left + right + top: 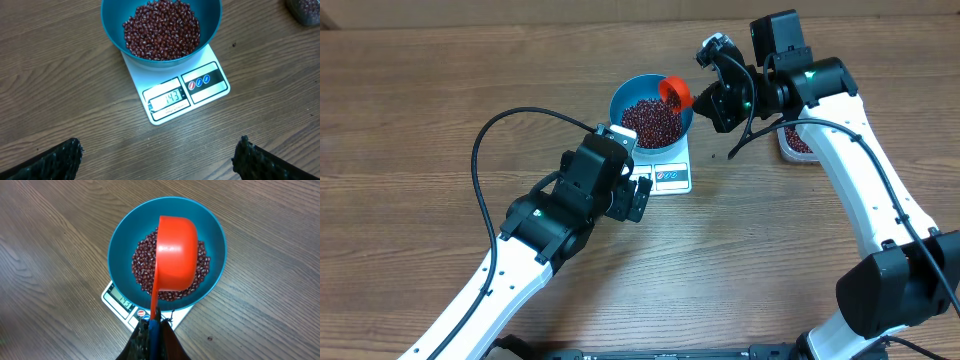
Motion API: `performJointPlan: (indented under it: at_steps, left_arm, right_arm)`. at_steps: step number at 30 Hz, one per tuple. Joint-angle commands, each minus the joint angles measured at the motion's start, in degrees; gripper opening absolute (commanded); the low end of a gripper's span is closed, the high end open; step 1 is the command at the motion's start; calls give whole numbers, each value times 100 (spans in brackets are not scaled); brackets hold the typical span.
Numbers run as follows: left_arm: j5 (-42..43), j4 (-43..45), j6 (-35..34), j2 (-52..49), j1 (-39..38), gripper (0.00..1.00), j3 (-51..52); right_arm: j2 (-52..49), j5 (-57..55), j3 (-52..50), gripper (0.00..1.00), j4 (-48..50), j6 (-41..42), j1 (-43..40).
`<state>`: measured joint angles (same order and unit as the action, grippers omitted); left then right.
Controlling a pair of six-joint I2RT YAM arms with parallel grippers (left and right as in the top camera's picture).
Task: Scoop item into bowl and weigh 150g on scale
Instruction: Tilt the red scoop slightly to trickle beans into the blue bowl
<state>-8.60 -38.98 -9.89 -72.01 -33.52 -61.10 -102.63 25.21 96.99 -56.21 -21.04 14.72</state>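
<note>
Maroon beans (161,29): loose heap filling the bottom of the blue bowl (212,20).
Bowl: upright on the white scale (212,92), covering its rear half. The front edge and grey display are exposed, and the display reads 143.
Orange-red scoop (175,255): held above the bowl and tipped over the heap, rounded back toward the wrist camera, handle running back to the right gripper (152,327).
Right gripper: jaws pinched tight on the scoop handle. The arm reaches in from the right side of the table, wrist bent down toward the bowl.
Left gripper (638,197): jaws spread wide, holding nothing, just in front of the scale and apart from it. The arm stretches up from the near left edge.
Clear tub (798,142): beans inside, right of the scale, partly hidden under the right arm.
Black cable (480,150): loops beside the left arm.
Surface: brown wood-grain table (420,90).
</note>
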Motion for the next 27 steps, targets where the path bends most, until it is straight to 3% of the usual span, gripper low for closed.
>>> performJointPlan:
  at_steps: [1, 27]
  left_arm:
    - [57, 15, 87, 2, 28, 100, 33]
    - [57, 15, 87, 2, 28, 100, 33]
  right_arm:
    - [48, -232, 170, 3, 50, 7, 28]
    - [48, -201, 170, 4, 151, 304, 28]
